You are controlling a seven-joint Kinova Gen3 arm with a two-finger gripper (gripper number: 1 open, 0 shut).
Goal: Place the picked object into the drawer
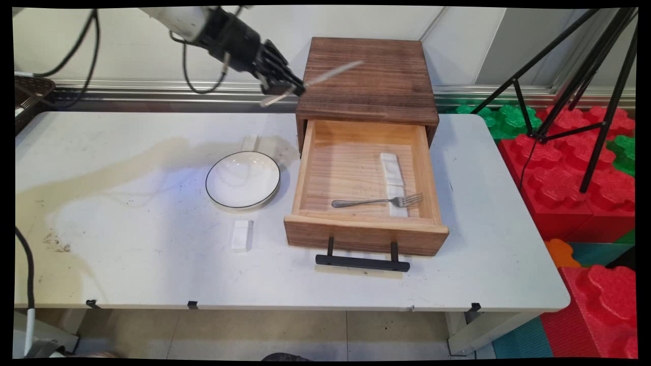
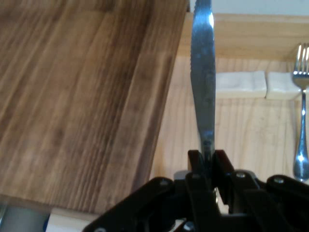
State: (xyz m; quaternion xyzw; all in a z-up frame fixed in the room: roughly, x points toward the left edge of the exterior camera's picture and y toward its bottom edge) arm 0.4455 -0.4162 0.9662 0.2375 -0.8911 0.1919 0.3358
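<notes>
My black gripper (image 1: 286,87) hangs high at the upper middle, over the left rear of the wooden drawer cabinet (image 1: 367,76), shut on a metal table knife (image 1: 330,73). The knife's blade points right over the cabinet top; in the hand view the knife (image 2: 203,87) rises straight up from my gripper (image 2: 206,159). Below, the open drawer (image 1: 356,223) holds a fork (image 1: 379,201) whose tines lie on a white cutlery rest (image 1: 392,175). The hand view shows the fork (image 2: 301,96) and the rest (image 2: 241,82) at the right.
A white bowl with a dark rim (image 1: 243,179) sits left of the drawer. Small white blocks lie in front of it (image 1: 241,235) and behind it (image 1: 250,143). A black tripod (image 1: 574,76) and red and green foam blocks (image 1: 574,173) stand off the table's right side.
</notes>
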